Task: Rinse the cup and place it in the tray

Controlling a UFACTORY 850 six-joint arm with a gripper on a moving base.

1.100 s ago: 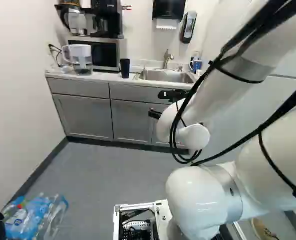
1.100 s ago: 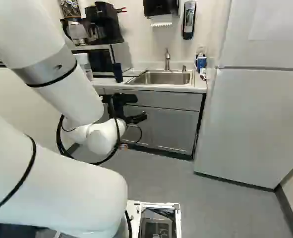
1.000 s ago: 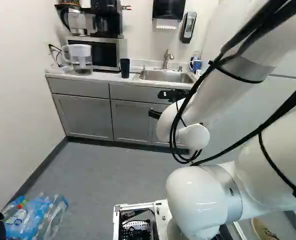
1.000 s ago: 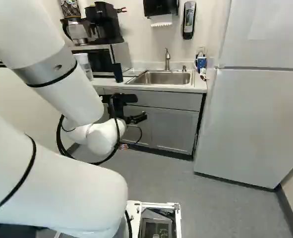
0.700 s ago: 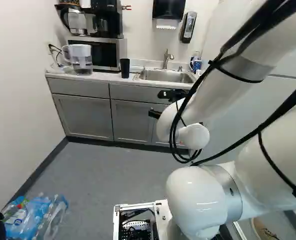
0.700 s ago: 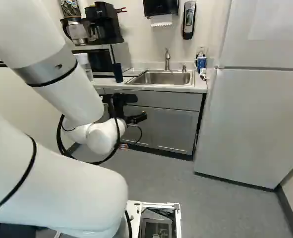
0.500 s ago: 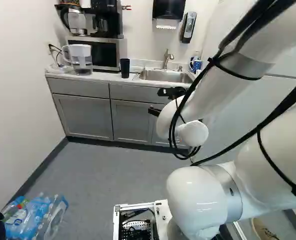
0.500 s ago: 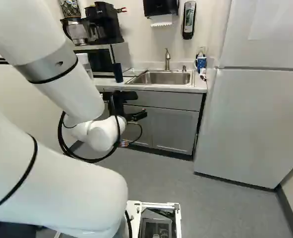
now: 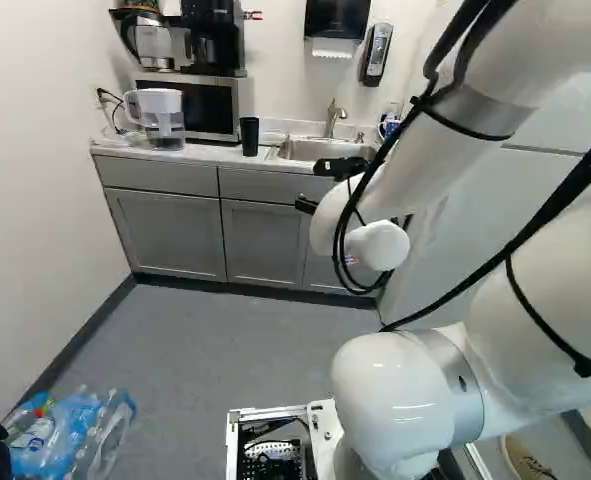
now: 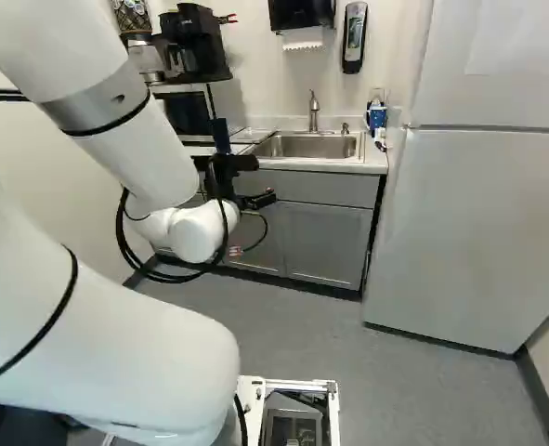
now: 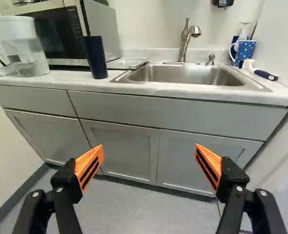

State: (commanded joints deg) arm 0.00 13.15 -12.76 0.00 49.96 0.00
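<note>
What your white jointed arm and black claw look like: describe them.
My arm is glossy white with thick rounded segments and a grey metallic ring. Black cables run along its outside, with narrow black bands around the segments. My black claw has two fingers with wedge-shaped orange pads, black slots and silvery screw heads.

Steel sink [image 10: 311,147] set into pale worktop [image 10: 373,163], faucet [image 10: 314,110] mounted behind sink, dark blue cup [image 10: 220,135] placed left of sink, blue mug [image 10: 377,116] placed right, black pincer [image 10: 267,198] seen below sink's left end, pale refrigerator [image 10: 478,223] seen farther right.
</note>
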